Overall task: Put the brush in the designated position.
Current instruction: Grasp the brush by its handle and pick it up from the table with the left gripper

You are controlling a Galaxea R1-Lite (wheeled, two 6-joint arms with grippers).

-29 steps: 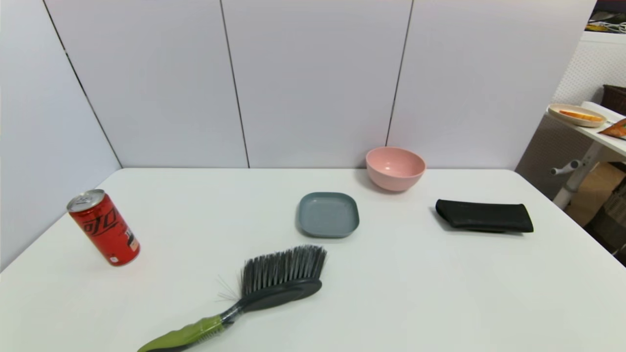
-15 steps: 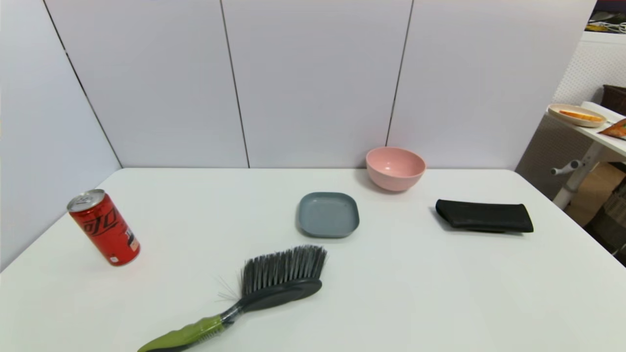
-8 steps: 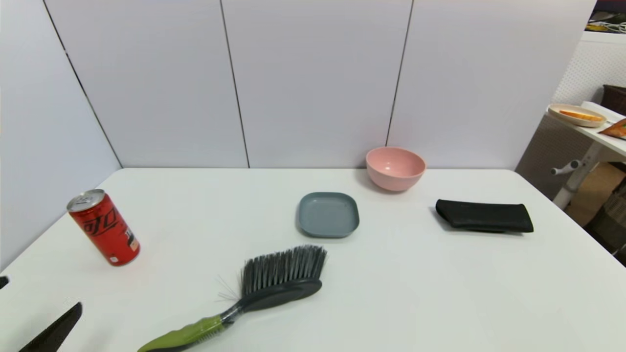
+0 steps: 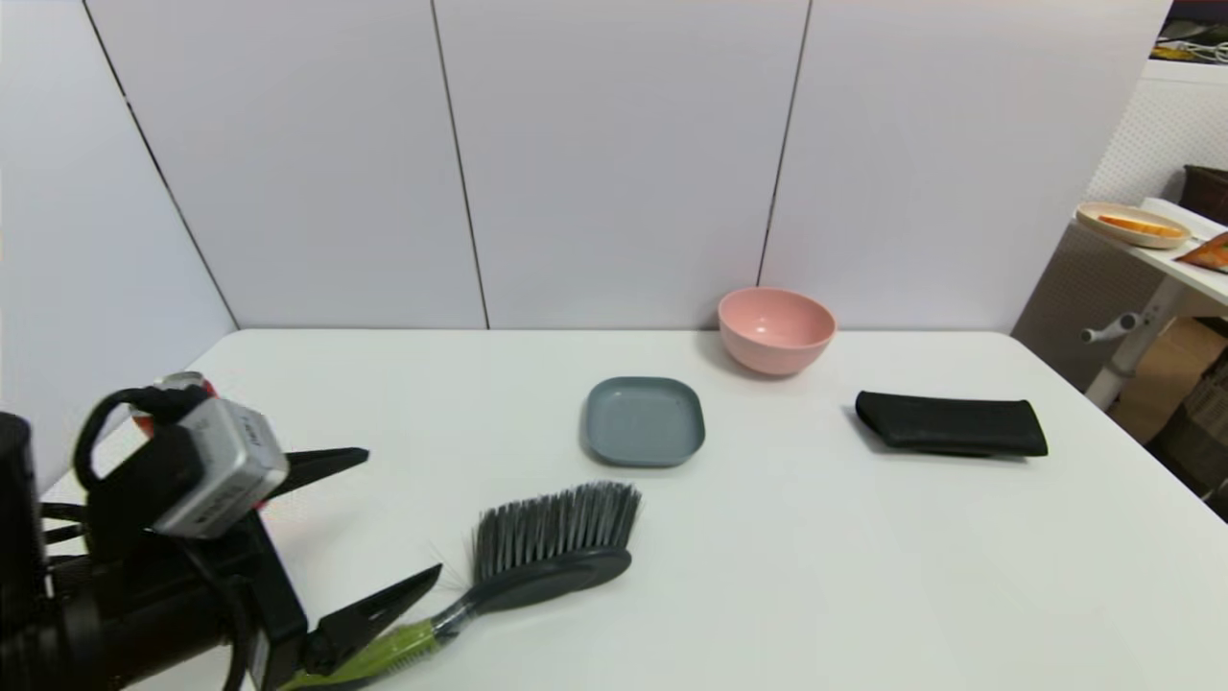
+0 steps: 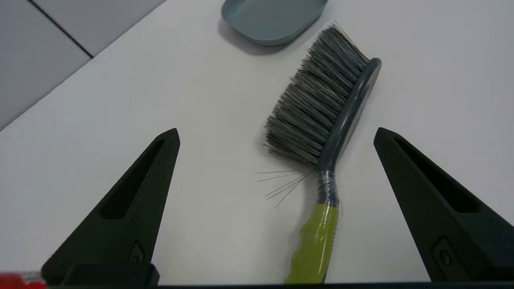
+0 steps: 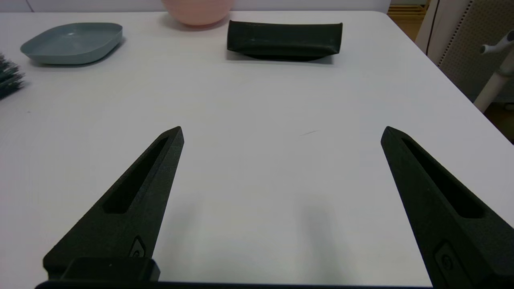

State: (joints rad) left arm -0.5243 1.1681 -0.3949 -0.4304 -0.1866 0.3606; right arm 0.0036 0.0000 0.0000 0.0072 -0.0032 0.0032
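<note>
Near the counter's front-left corner the left gripper (image 4: 398, 523) hovers with jaws wide over the brush (image 4: 537, 557), lying flat by the front edge, and a misaligned close could skid its slim green handle (image 5: 315, 241) away.

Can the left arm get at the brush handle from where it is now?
Probably yes. The left gripper is open above the table, and the brush lies flat between its fingers with nothing on or against its green handle.
</note>
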